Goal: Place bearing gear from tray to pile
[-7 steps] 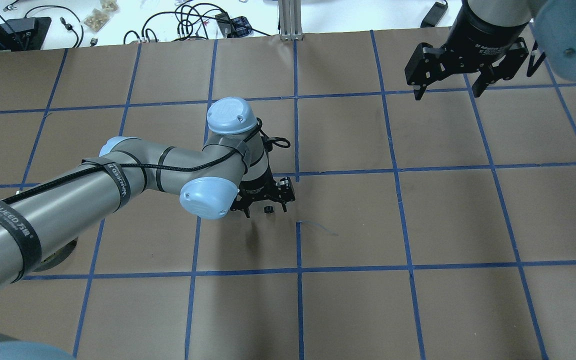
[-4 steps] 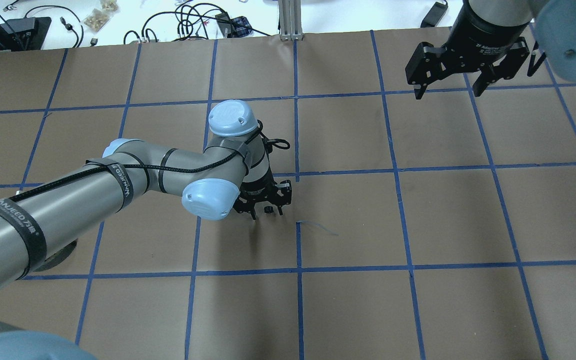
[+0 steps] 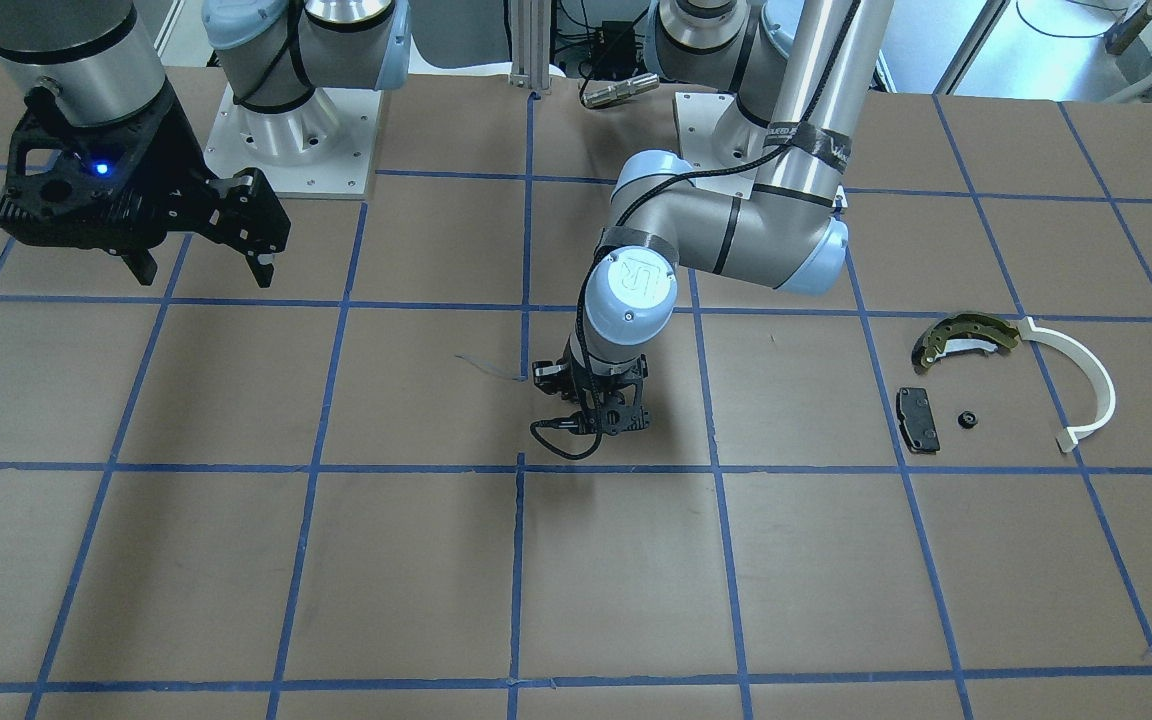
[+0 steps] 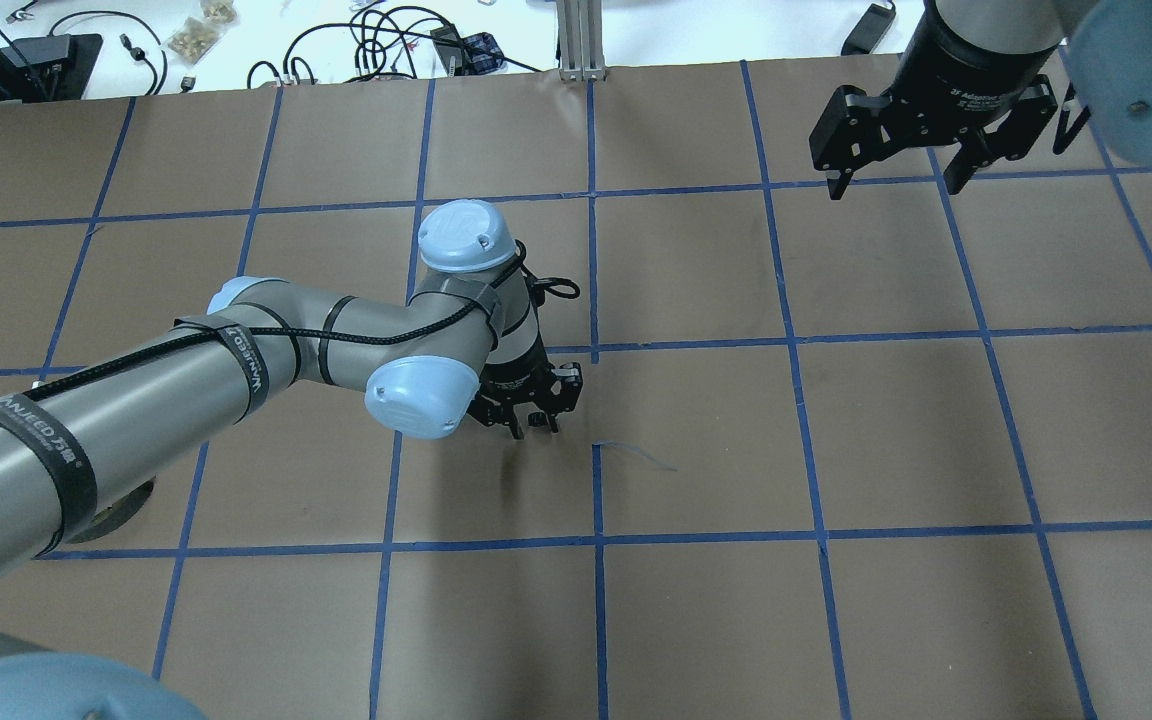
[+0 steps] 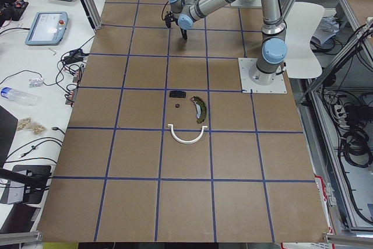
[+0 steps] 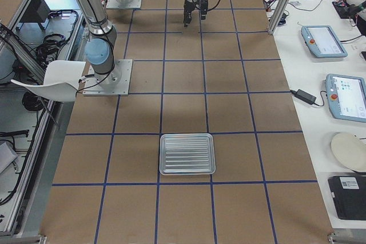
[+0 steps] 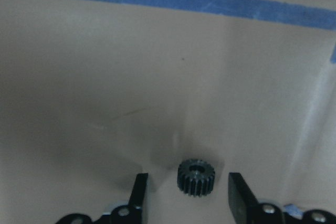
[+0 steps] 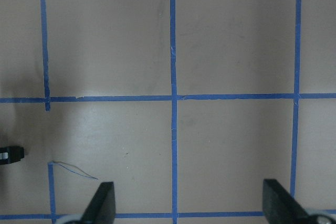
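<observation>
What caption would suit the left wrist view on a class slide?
Open left gripper straddles a small black gear lying on the brown table, untouched.

Left arm (image 4: 136,420) reaches in, elbow bent, wrist pointing straight down. My left gripper (image 4: 533,428) sits low, jaws part-way apart and gripping nothing; tips look near touchdown, hard to tell. Right arm (image 4: 986,40) is raised, and my right gripper (image 4: 894,188) points down, jaws spread wide.
</observation>
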### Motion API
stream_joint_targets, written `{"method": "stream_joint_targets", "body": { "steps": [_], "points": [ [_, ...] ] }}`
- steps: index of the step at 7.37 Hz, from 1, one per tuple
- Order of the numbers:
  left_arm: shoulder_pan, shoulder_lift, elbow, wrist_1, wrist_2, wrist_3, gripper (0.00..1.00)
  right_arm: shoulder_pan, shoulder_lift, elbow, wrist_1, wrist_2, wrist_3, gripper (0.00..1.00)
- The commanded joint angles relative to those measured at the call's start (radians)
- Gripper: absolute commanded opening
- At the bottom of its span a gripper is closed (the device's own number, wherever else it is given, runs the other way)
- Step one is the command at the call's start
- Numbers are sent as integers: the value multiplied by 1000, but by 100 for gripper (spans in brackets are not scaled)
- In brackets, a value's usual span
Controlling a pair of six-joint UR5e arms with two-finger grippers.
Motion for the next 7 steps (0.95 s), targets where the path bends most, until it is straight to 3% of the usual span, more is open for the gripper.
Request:
{"method": "stream_joint_targets", "body": {
  "steps": [1,2,4,5,7],
  "points": [
    [7,1,17,0,-1,0,0,0,0,0,1,0,0,100],
    [19,11,55,-8,3,0,0,0,0,0,1,0,0,100],
    [152,38,217,-201,14,42,0,0,0,0,1,0,0,100],
    [232,38,292,-312,20,164,0,0,0,0,1,0,0,100],
    [413,41,319,-397,170,402,0,0,0,0,0,0,0,100]
  ]
}}
